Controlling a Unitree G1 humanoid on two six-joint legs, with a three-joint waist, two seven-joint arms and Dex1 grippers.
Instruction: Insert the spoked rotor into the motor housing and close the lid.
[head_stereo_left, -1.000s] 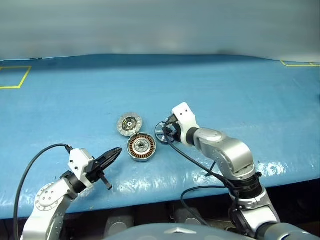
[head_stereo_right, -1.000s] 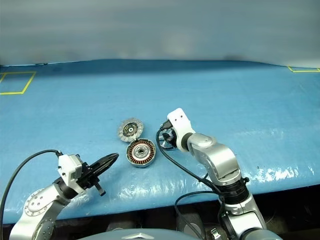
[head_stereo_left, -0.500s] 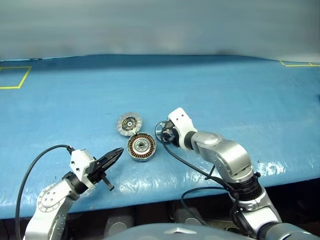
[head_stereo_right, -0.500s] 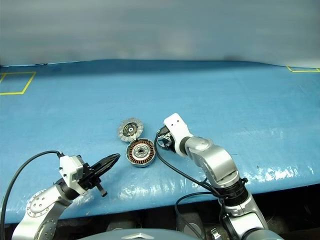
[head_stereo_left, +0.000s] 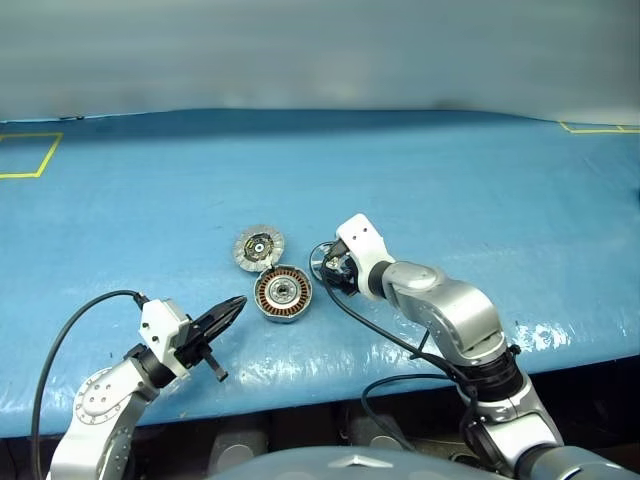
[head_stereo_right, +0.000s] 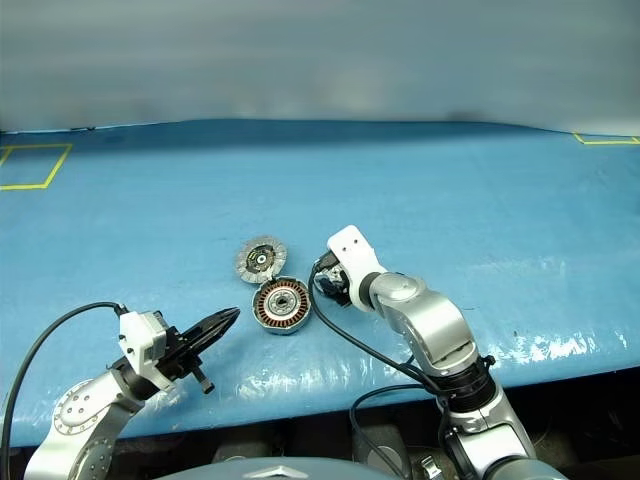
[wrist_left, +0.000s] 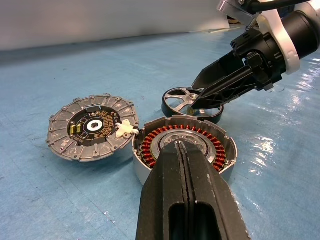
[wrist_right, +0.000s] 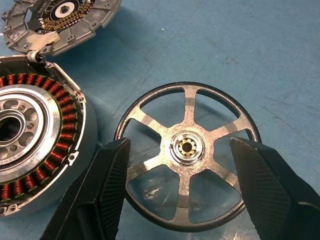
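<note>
Rotor (wrist_right: 187, 147): silver spoked wheel with a dark rim, lying flat on the blue table cover (head_stereo_left: 480, 190), just beside the motor housing on its right.

Motor housing (head_stereo_left: 282, 294): round grey cup, open side up, copper windings ringing a silver centre; sits near the table's front edge.

Lid (head_stereo_left: 259, 247): grey disc lying inner face up, pale segments around a dark hub; touches the housing's far left rim, where a small white clip (wrist_left: 125, 129) sits between them.

Right gripper (wrist_right: 182, 195): angled down over the wheel, fingers spread wide, one on either side of it, holding nothing; whether they touch the rim cannot be told.

Left gripper (head_stereo_left: 228, 308): raised off the table to the left of the housing, pointing toward it, fingers pressed together, empty.

Yellow tape marks (head_stereo_left: 28, 155): at the far corners of the table cover.
</note>
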